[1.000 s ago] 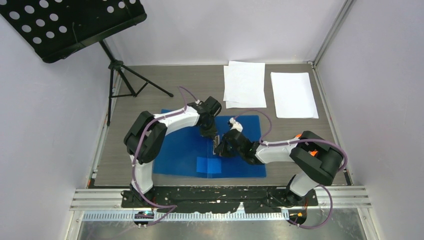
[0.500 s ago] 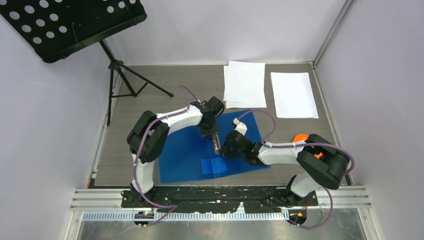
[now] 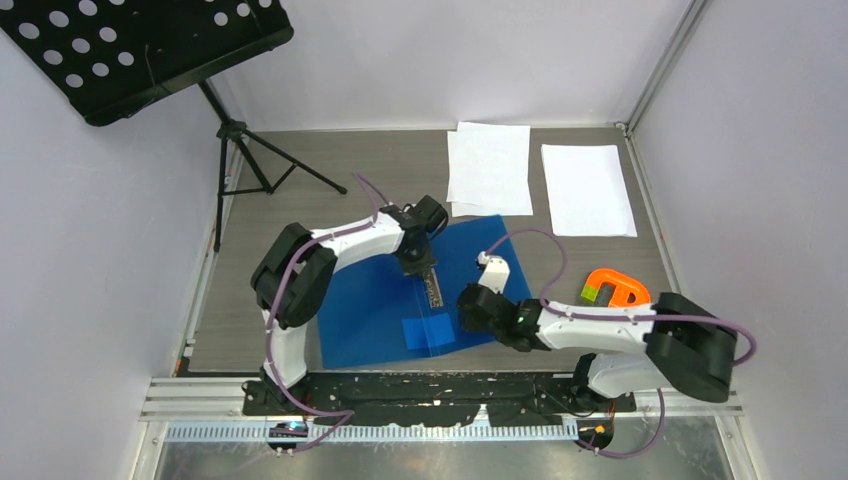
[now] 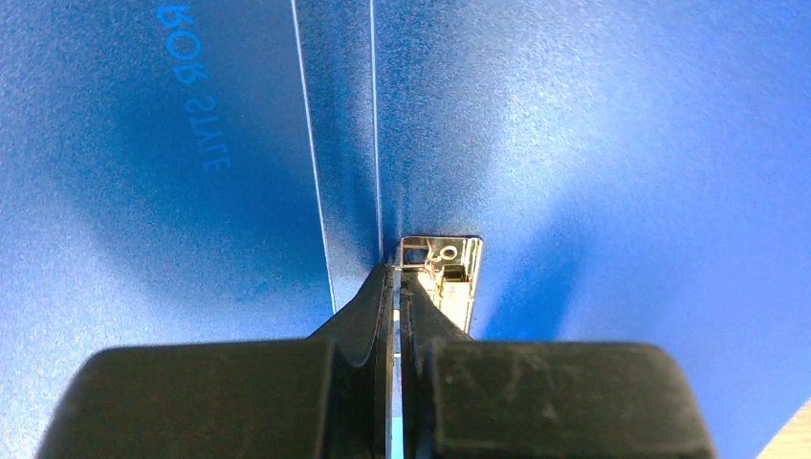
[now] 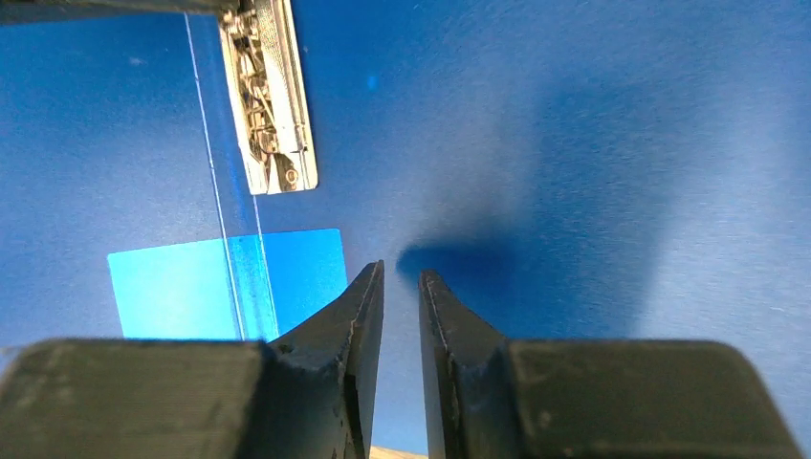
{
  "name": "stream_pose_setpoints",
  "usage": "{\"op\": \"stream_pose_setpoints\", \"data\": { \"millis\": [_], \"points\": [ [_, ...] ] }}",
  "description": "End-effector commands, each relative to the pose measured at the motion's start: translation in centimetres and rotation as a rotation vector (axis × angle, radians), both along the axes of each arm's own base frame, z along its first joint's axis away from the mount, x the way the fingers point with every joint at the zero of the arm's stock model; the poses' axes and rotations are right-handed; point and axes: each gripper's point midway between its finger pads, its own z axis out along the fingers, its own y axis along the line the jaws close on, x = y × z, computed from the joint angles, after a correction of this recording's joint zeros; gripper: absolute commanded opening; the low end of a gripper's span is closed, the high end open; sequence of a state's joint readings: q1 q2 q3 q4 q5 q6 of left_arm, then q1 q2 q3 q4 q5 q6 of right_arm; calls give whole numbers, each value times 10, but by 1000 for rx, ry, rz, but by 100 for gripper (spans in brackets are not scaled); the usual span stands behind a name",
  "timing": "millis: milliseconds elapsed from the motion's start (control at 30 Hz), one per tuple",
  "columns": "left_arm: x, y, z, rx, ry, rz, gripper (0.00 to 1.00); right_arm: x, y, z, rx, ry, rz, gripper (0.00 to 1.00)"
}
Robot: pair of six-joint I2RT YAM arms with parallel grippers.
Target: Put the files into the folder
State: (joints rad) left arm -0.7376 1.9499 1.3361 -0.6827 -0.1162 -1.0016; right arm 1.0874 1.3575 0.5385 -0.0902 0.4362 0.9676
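Note:
The blue folder (image 3: 380, 310) lies open and skewed on the table, with its metal clip (image 3: 433, 288) along the spine. My left gripper (image 3: 424, 268) is shut at the clip's far end. In the left wrist view its tips (image 4: 397, 268) pinch a thin bright strip of the clip (image 4: 449, 273). My right gripper (image 3: 465, 303) hovers just right of the clip, slightly open, with only the folder's blue surface between its fingers (image 5: 402, 273). The clip (image 5: 273, 105) and a light blue label (image 5: 172, 287) lie to its left. The files, white paper sheets, lie in two piles (image 3: 489, 168) (image 3: 587, 188) at the back.
A black music stand (image 3: 150, 50) on a tripod (image 3: 250, 160) stands at the back left. Walls close the table on three sides. An orange and green part (image 3: 615, 288) shows by the right arm. A metal rail (image 3: 440, 395) runs along the near edge.
The folder has swung askew, its right side moving toward the papers. My right gripper has opened and drawn back from the clip. My left gripper has closed at the clip's far end.

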Motion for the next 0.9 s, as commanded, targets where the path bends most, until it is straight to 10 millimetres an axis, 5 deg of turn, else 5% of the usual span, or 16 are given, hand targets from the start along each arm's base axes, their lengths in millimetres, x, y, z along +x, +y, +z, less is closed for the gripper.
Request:
{"op": "stream_pose_setpoints", "data": {
  "millis": [0, 367, 467, 533, 700, 767, 867],
  "points": [
    [-39, 59, -40, 230, 147, 89, 0, 14, -5, 42, 14, -110, -19, 25],
    [-43, 42, -23, 149, 189, 109, 0, 22, 39, 90, -113, -246, 98, 21],
    [-40, 39, -17, 139, 180, 97, 0, 22, 44, 85, -143, -246, 114, 21],
    [-40, 38, -16, 137, 180, 89, 0, 20, 47, 65, -181, -216, 129, 20],
    [-41, 39, -21, 144, 195, 82, 0, 3, 45, -29, -374, -16, 186, 13],
    [-41, 42, -23, 146, 199, 84, 0, -8, 30, -45, -384, 44, 141, 7],
    [-41, 45, -25, 145, 204, 92, 0, -12, 24, -38, -318, 31, 120, 7]
  ]
}}
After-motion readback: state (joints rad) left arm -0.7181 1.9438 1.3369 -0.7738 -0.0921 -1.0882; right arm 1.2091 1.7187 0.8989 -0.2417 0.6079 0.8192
